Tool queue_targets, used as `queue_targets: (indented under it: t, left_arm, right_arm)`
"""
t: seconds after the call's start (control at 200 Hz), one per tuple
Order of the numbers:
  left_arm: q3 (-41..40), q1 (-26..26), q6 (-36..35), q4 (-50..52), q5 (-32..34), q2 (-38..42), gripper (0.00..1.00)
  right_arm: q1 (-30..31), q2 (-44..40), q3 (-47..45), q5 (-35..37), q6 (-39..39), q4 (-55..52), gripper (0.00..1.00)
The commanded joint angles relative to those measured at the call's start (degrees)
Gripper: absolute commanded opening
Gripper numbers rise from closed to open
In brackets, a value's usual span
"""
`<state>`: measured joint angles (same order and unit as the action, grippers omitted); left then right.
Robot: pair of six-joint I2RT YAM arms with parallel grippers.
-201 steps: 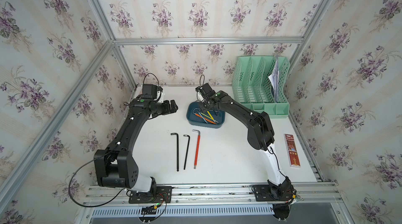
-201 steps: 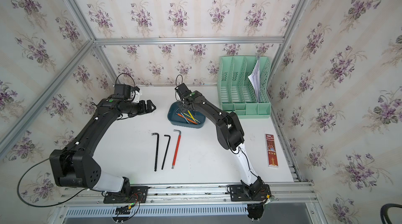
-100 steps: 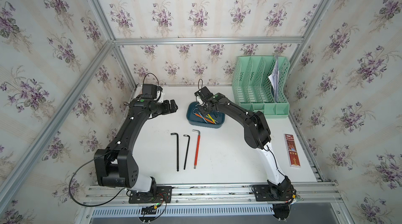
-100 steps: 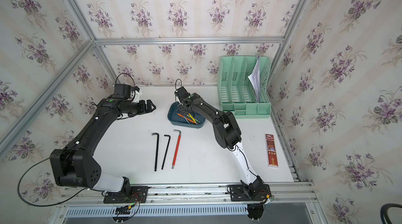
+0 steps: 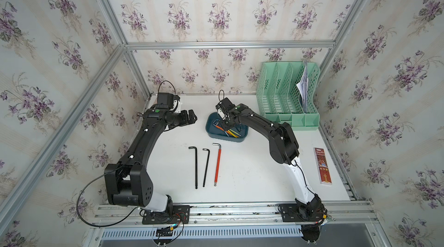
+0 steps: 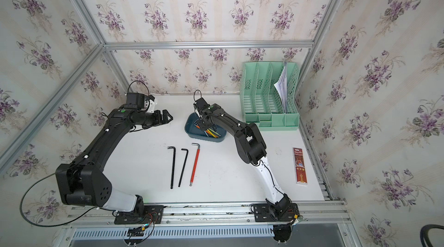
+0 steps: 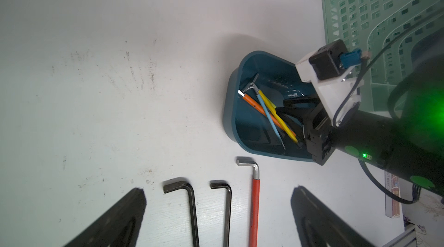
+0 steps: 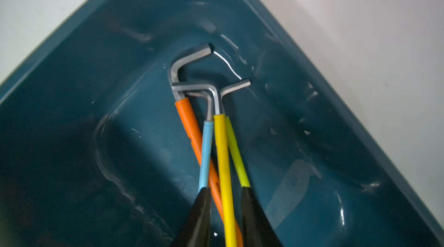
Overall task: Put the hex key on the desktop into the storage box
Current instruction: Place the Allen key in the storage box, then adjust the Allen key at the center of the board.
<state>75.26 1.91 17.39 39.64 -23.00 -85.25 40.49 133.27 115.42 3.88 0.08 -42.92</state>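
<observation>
Right gripper [image 8: 224, 188] loosely astride yellow hex key [image 8: 222, 149], plain only from right wrist.

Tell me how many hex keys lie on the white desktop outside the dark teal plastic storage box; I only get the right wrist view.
Observer: Three on the desktop, side by side: a long black L-shaped hex key, a shorter black hex key and a red-sleeved hex key.
Operator: Where's the left gripper?
Observer: The left gripper hovers left of the storage box, open and empty.
Operator: Anything else out there?
Observer: A mint-green perforated plastic file rack stands in the far right corner.
</observation>
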Motion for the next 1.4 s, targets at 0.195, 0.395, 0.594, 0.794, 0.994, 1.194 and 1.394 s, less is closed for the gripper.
queue_targets:
  t: [0.195,0.395,0.594,0.794,0.994,1.194,1.394]
  left_arm:
    - [-3.71,-0.07,-0.01,-6.04,-1.22,3.77,0.99]
    - [-6.35,-0.06,-0.34,-9.52,-1.05,7.48,0.99]
    - [-8.60,0.44,-1.04,-11.85,-1.91,10.10,0.99]
    - [-9.06,2.85,-2.71,-11.38,1.21,10.91,0.99]
    - [-9.16,3.81,-3.15,-11.42,2.17,10.85,0.99]
    - [-9.83,3.97,-3.58,-11.77,4.41,11.35,0.99]
    - [-10.14,4.06,-3.76,-11.92,6.48,11.56,0.99]
  right_arm:
    - [0.18,-12.93,-12.80,1.25,9.99,6.89,0.42]
    - [1.54,-22.74,-24.44,-0.30,17.07,10.93,0.43]
    - [6.86,-28.25,-32.38,4.60,22.06,10.96,0.42]
    - [10.58,-32.13,-39.40,5.98,26.78,13.81,0.43]
    - [11.45,-34.36,-43.90,6.74,31.27,15.90,0.42]
    - [12.24,-36.45,-47.27,5.47,32.50,17.08,0.42]
    - [12.99,-37.80,-49.61,6.89,34.19,15.37,0.41]
